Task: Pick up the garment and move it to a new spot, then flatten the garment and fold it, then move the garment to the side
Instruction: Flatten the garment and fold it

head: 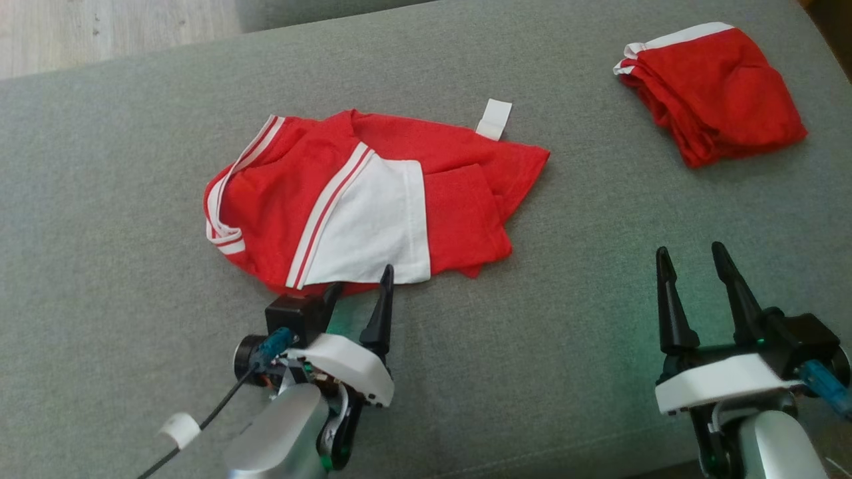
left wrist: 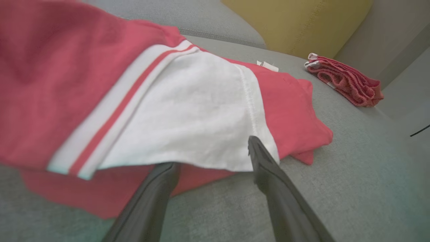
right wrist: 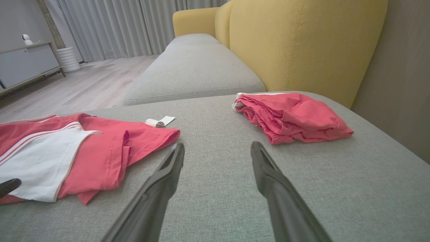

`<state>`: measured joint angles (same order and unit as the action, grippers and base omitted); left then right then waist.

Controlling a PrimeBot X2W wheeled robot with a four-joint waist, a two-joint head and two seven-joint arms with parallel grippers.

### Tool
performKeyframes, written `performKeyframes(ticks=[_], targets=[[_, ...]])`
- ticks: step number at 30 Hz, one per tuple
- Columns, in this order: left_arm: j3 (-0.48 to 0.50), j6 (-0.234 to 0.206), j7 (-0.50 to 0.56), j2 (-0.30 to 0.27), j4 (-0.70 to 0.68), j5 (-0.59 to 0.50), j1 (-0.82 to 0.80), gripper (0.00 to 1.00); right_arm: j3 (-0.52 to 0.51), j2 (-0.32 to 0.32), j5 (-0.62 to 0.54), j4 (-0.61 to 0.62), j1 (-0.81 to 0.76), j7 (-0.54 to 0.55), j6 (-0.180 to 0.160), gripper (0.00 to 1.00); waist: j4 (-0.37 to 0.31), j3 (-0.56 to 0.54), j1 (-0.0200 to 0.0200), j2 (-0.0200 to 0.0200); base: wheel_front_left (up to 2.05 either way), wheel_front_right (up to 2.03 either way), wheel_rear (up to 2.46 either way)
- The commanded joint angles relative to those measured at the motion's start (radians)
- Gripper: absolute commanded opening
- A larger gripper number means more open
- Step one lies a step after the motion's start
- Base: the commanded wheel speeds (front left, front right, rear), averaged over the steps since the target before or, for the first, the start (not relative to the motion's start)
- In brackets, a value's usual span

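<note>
The garment [head: 373, 193] is a red top with white panels and stripes, lying crumpled in the middle of the grey sofa seat [head: 566, 319]. My left gripper [head: 359, 279] is open at its near hem. In the left wrist view the garment [left wrist: 188, 107] is close up, and the left gripper [left wrist: 210, 151] has one finger slipped under the white flap and the other tip resting over its edge. My right gripper [head: 687, 247] stands open above bare cushion, well to the right of the garment. In the right wrist view the right gripper [right wrist: 217, 144] points past the garment [right wrist: 84, 151] at its left.
A second red garment [head: 715, 93], folded into a bundle, lies at the far right of the seat [right wrist: 292, 117]. A small white tag [head: 494, 118] rests just beyond the garment. A yellow backrest [right wrist: 302, 43] stands behind, and wooden floor [head: 100, 33] lies past the seat's far edge.
</note>
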<state>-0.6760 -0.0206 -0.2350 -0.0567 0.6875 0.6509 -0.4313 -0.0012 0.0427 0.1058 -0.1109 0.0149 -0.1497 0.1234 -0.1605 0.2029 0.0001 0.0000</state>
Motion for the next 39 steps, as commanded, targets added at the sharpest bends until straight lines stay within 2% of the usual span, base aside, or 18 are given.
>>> performKeyframes(ticks=[1,3,4,5,6,7,13,19,23,31,35,39], targets=[[0.029,-0.003,-0.015,-0.002,-0.029,-0.003,-0.051,1.00,0.028,0.008,0.005,0.025,0.034,-0.013,0.007,1.00,-0.004,0.001,-0.0001,0.0000,0.00,0.00,0.00],[0.030,-0.007,-0.017,0.000,-0.025,0.000,-0.060,1.00,0.033,0.008,0.005,0.023,0.036,-0.013,0.007,1.00,-0.012,0.003,-0.0001,0.0000,0.00,0.00,0.00],[0.030,-0.009,-0.018,0.000,-0.022,0.002,-0.065,0.69,0.035,0.008,0.005,0.022,0.037,-0.013,0.007,1.00,-0.015,0.004,-0.0001,0.0000,0.00,0.00,0.00],[0.031,-0.011,-0.018,0.001,-0.017,0.003,-0.072,0.44,0.035,0.008,0.005,0.021,0.038,-0.014,0.007,1.00,-0.018,0.004,-0.0001,0.0000,0.00,0.00,0.00],[0.033,-0.015,-0.019,0.001,-0.011,0.003,-0.077,0.28,0.035,0.008,0.005,0.020,0.039,-0.015,0.007,1.00,-0.020,0.005,-0.0001,0.0000,0.00,0.00,0.00],[0.034,-0.018,-0.020,0.002,-0.007,0.004,-0.082,0.00,0.034,0.008,0.005,0.018,0.038,-0.016,0.007,1.00,-0.022,0.004,-0.0001,0.0000,0.00,0.00,0.00],[0.026,-0.018,-0.024,0.003,-0.014,-0.006,-0.080,0.00,0.016,0.008,0.003,0.010,0.025,-0.019,0.007,1.00,-0.003,-0.014,-0.0001,0.0000,0.00,0.00,0.00],[0.023,-0.021,-0.026,-0.022,-0.117,-0.031,-0.006,0.00,-0.004,0.008,0.003,0.001,0.002,-0.019,0.007,1.00,0.070,-0.065,-0.0001,0.0000,0.00,0.00,0.00],[0.031,-0.040,-0.021,-0.082,-0.217,-0.034,0.064,0.00,-0.011,0.008,0.002,-0.005,-0.019,-0.017,0.007,1.00,0.124,-0.103,-0.0001,0.0000,0.00,0.00,0.00],[0.102,-0.133,0.048,-0.249,-0.402,-0.005,0.214,0.00,-0.022,0.008,0.003,-0.006,-0.054,-0.008,0.007,1.00,0.187,-0.152,-0.0001,0.0000,0.00,0.00,0.00],[0.139,-0.170,0.080,-0.294,-0.442,0.028,0.275,0.00,-0.022,0.008,0.001,-0.005,-0.061,-0.005,0.007,1.00,0.195,-0.157,-0.0001,0.0000,0.00,0.00,0.00],[0.157,-0.183,0.093,-0.302,-0.431,0.055,0.304,0.00,-0.020,0.008,-0.003,-0.001,-0.060,0.001,0.007,1.00,0.192,-0.153,-0.0001,0.0000,0.00,0.00,0.00]])
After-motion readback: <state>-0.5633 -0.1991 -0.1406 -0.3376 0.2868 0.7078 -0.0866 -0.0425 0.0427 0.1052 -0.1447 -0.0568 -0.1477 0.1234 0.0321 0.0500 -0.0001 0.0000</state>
